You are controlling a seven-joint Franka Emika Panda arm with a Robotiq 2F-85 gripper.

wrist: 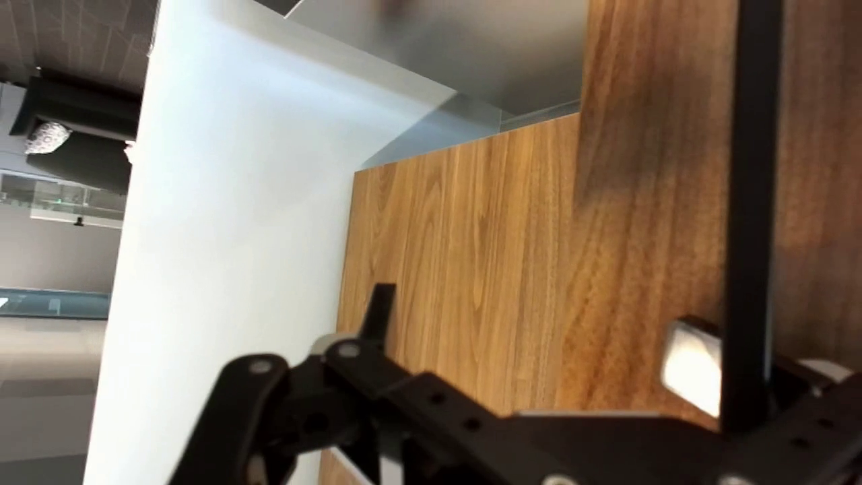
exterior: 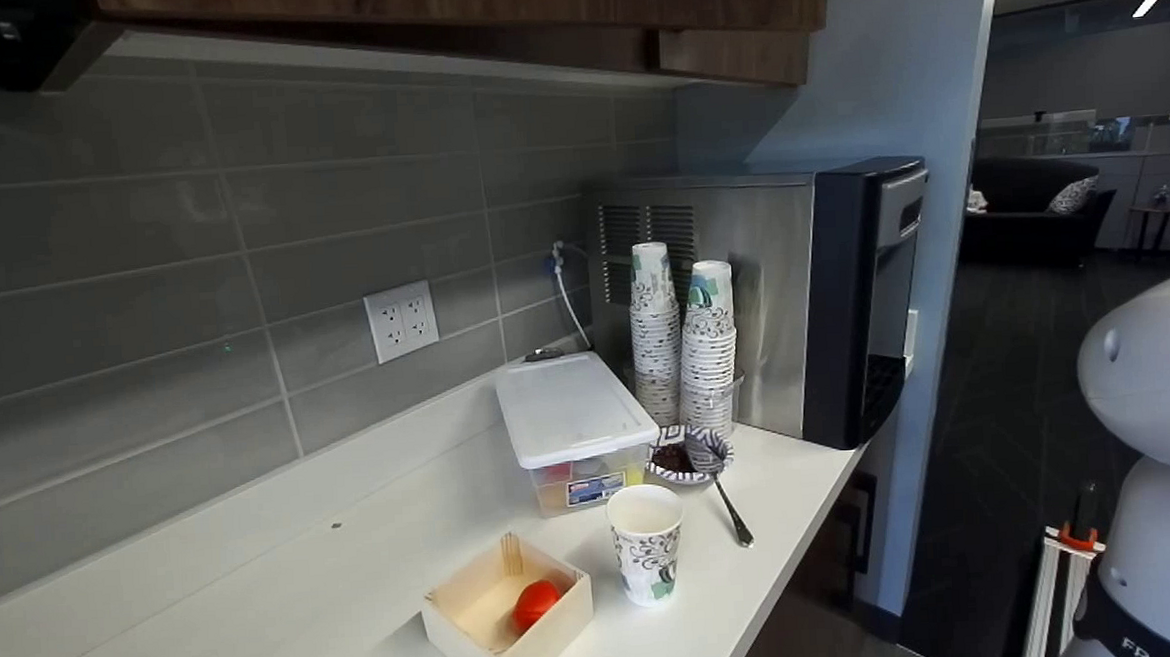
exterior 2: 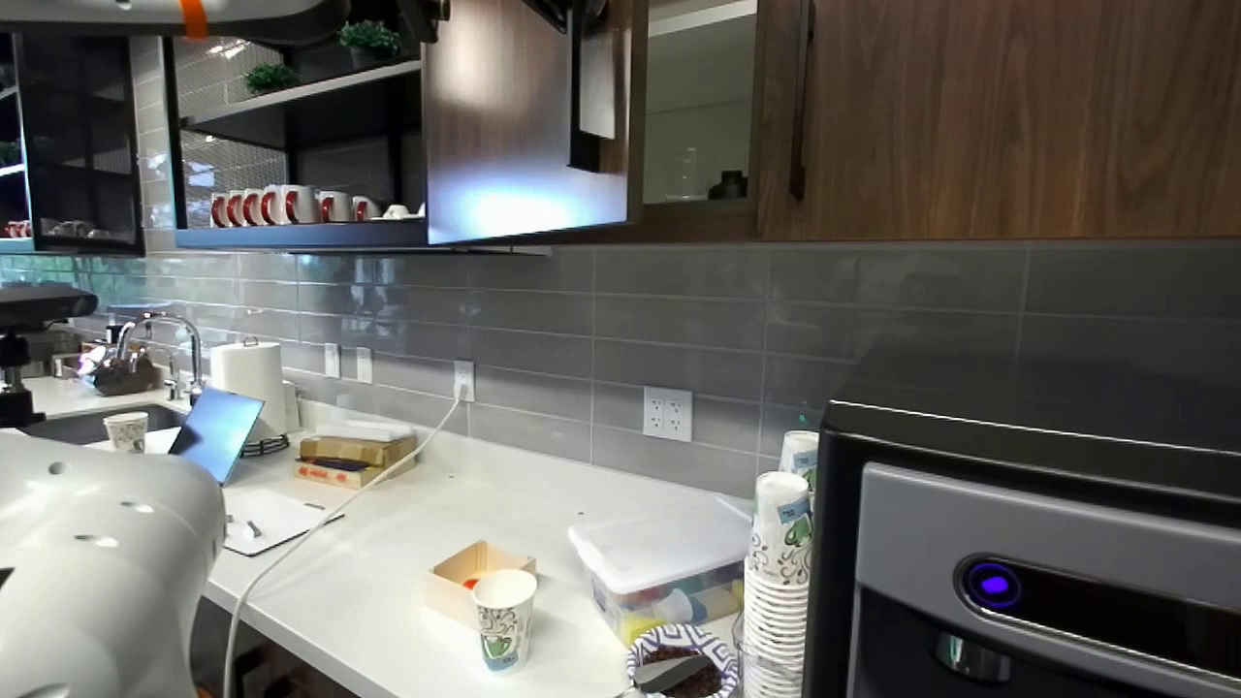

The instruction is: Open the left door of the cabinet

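Far left in an exterior view, a smooth, rounded white arm [exterior 2: 107, 572]; behind it a chrome tap [exterior 2: 165, 318] bent in an arc, then an upright white paper roll [exterior 2: 244, 378]. Red-and-white mugs [exterior 2: 281, 206] line a dark shelf [exterior 2: 291, 237] above. The flat white worktop [exterior 2: 388, 572] carries a pale, thin-walled open box [exterior 2: 451, 601] with a round red object [exterior: 537, 604] inside, and beside it a tapered, swirl-printed paper cup [exterior 2: 504, 630]. Overhead on the wall, the brown wood-grain cabinet [exterior 2: 717, 221]: left door [exterior 2: 514, 145] flat, slightly glossy, standing ajar, with a straight black bar handle [exterior 2: 576, 107]. Wrist view has the pincer [wrist: 539, 330] spread wide, bar near its finger at frame right; cannot tell whether they touch. Below, a clear, lidded plastic bin [exterior 2: 669, 572]. A dark, squat jar [exterior 2: 727, 184] shows through the door gap. Further right, nested cups [exterior 2: 779, 601] in ribbed columns; right door [exterior 2: 999, 126] closed, flat; then the boxy black-and-steel appliance [exterior 2: 921, 514].
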